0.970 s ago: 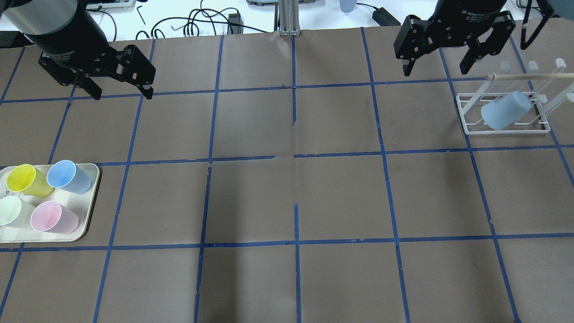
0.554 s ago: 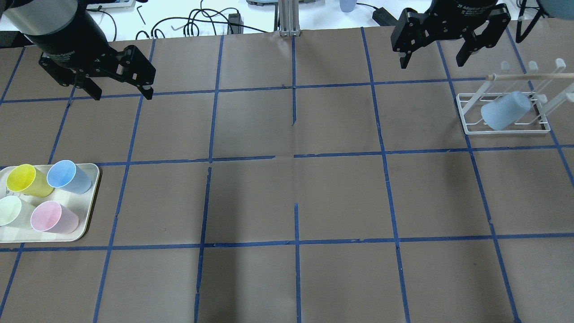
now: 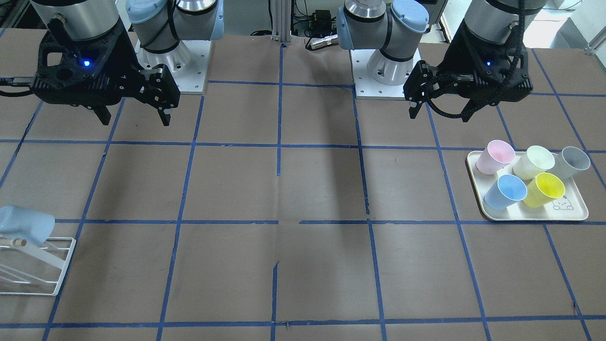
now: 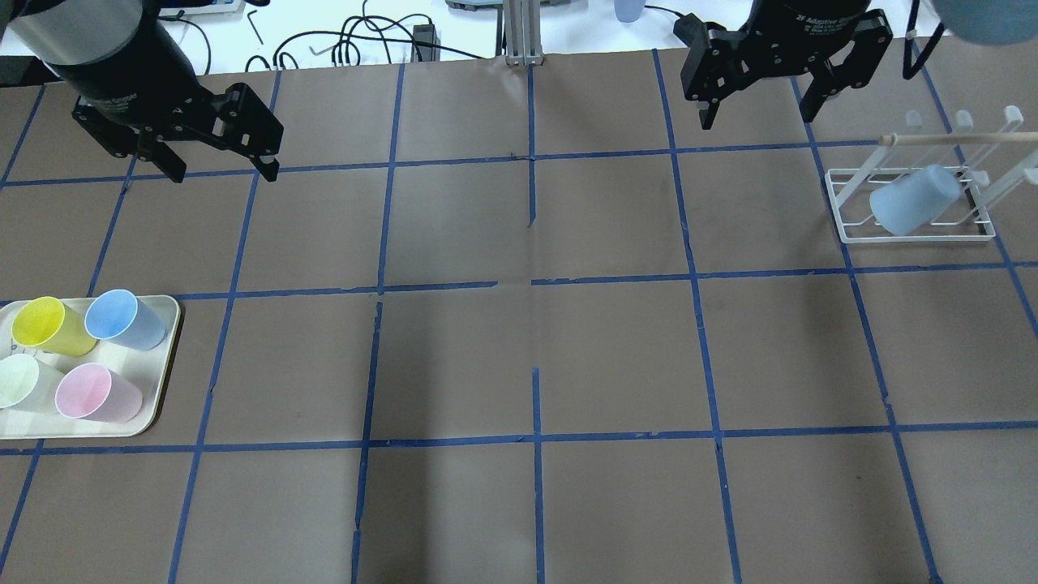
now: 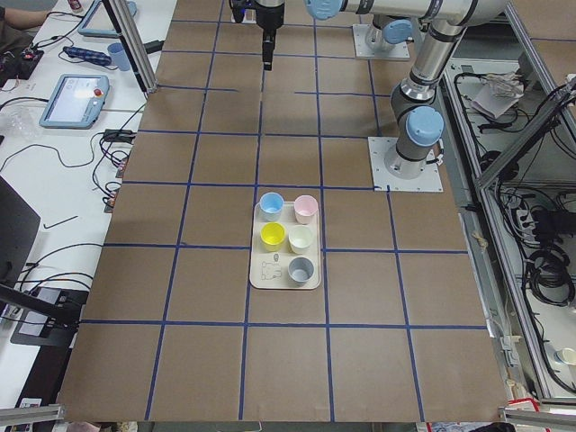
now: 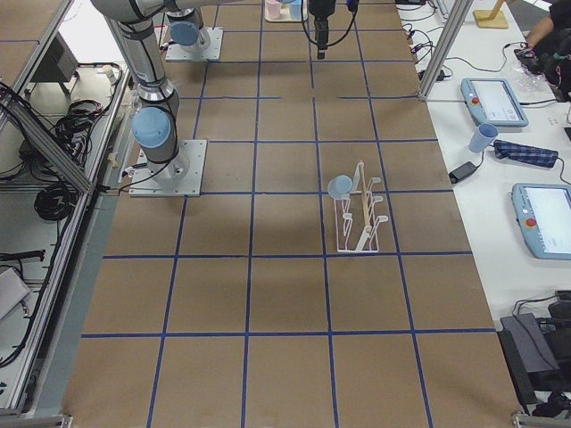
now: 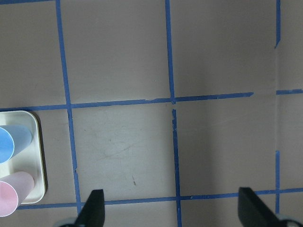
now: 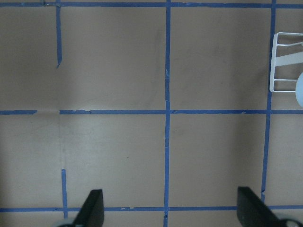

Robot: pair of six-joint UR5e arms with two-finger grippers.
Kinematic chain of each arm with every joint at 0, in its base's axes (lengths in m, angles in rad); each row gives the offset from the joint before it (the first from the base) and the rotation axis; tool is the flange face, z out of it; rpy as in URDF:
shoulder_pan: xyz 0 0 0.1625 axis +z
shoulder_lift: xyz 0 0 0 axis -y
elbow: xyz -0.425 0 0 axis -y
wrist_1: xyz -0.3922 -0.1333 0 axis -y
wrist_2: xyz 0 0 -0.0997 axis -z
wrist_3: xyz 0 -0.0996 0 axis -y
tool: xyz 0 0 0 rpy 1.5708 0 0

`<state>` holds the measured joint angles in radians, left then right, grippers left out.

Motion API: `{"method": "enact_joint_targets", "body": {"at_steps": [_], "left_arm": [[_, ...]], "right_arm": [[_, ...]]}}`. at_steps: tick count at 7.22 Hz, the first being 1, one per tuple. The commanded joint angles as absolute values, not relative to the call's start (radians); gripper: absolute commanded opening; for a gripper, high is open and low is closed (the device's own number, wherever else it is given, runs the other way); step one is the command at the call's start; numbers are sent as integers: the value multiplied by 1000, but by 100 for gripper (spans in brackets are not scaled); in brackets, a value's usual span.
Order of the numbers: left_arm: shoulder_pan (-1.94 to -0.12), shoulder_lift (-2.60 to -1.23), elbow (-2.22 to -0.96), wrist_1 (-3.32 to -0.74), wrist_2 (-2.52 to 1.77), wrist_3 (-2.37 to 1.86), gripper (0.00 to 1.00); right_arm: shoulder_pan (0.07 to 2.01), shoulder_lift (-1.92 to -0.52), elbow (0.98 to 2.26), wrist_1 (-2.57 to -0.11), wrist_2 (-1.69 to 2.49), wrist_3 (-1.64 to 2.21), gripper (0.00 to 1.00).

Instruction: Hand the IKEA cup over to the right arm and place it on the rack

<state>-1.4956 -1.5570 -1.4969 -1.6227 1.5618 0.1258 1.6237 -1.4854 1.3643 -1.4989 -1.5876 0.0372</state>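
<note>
The pale icy-blue IKEA cup lies tilted, mouth down, on the prongs of the white wire rack at the far right. It also shows in the front view on the rack, and in the right-side view. My right gripper is open and empty, up at the back edge, left of the rack and apart from the cup. My left gripper is open and empty at the back left, well behind the tray.
A cream tray at the left edge holds yellow, sky-blue, pale green and pink cups; a grey cup shows in the front view. Cables lie beyond the back edge.
My right gripper has moved left and back, away from the rack, still open. The cup stays on the rack. The left arm has not moved.
</note>
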Motion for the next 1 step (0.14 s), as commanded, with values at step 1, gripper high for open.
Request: {"method": "enact_joint_targets", "body": {"at_steps": [1], "left_arm": [[-1496,-1557,-1497,-1623,1562,126,100]], "right_arm": [[1626,-1485,1364,-1499,-1588,37,100]]}}
